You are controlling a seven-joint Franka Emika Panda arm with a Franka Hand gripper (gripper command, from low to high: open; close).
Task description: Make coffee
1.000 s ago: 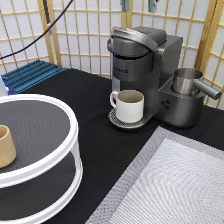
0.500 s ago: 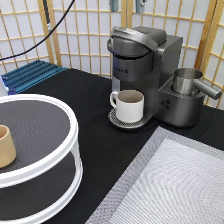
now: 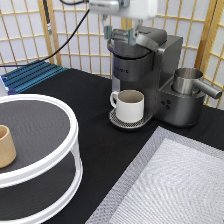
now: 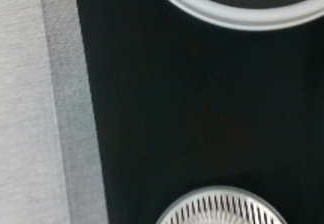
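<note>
The hand point(image 3: 120, 34) hangs open and empty just above the coffee machine point(image 3: 145, 65), whose lid is down. A cream mug point(image 3: 129, 105) waits on its drip tray. No coffee pod is visible.

No text, label, brand, number or sign can be read on the coffee machine point(image 3: 145, 70), the mug point(image 3: 129, 105) or anything else, except the brand name KEURIG on the machine's front.

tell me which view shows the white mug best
The exterior view. The white mug shows whole there, handle toward that view's left, standing on the drip tray of the coffee machine, with the gripper above the machine's top. The wrist view shows only dark table, a grey mat and curved rims, no mug.
</note>
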